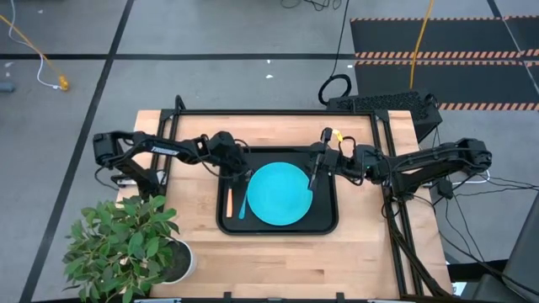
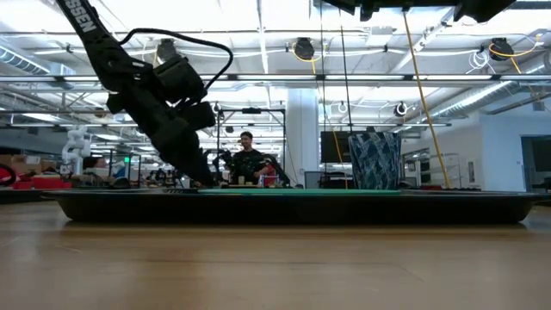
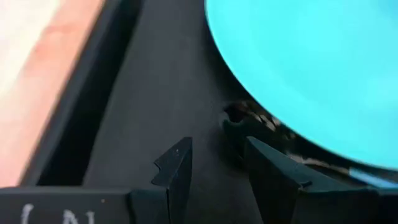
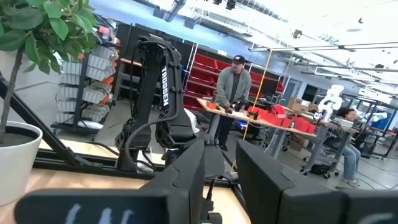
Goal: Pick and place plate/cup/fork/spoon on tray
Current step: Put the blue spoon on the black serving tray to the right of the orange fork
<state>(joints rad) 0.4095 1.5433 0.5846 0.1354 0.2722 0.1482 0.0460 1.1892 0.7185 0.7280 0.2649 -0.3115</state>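
Observation:
The black tray (image 1: 278,231) lies mid-table and holds the turquoise plate (image 1: 278,194). The orange-handled fork (image 1: 229,202) and the blue-handled spoon (image 1: 242,204) lie side by side on the tray floor left of the plate. The spoon's dark bowl (image 3: 249,118) lies at the plate's rim. The dark cup (image 2: 374,159) stands upright on the tray's right part. In the high view my right gripper hides it. My left gripper (image 3: 217,162) is open and low over the tray floor, just short of the spoon's bowl. My right gripper (image 1: 313,177) is slightly open, empty and level above the tray's right side.
A leafy plant in a white pot (image 1: 126,244) stands at the table's near left corner. Bare wood lies in front of the tray (image 2: 293,207). People stand at benches in the room beyond (image 4: 233,93).

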